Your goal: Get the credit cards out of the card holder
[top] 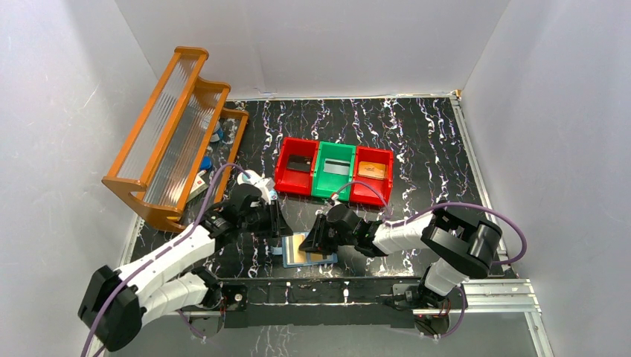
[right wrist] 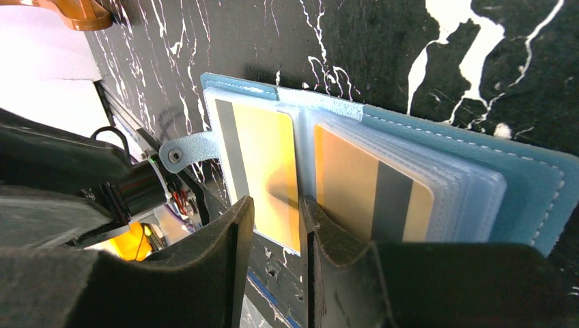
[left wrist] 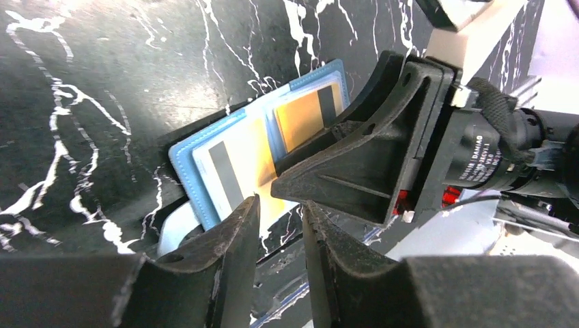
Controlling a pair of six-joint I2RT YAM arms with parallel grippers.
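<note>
Right gripper (right wrist: 276, 208): narrowly parted, astride near edge of tan-orange card (right wrist: 263, 157) — not clenched. Card holder (right wrist: 526, 184) lying open between both grippers. Left gripper (left wrist: 280, 205): slightly parted too, beside holder's edge. Extraction step, likely — next: pinch, draw card straight out.

Open blue card holder (right wrist: 532, 198) flat on a black marbled table (right wrist: 382, 61), with the right gripper (right wrist: 276, 205) over its near edge.
Two tan-orange cards, each with a dark stripe, sit in clear pockets: the left card (right wrist: 263, 143) beside the snap tab (right wrist: 194, 147), the right card (right wrist: 348, 184) atop a stack of sleeves. The gripper's black fingers (right wrist: 225, 273) stand a narrow gap apart, and the left card's lower corner shows in that gap. Whether they touch it is unclear.
</note>
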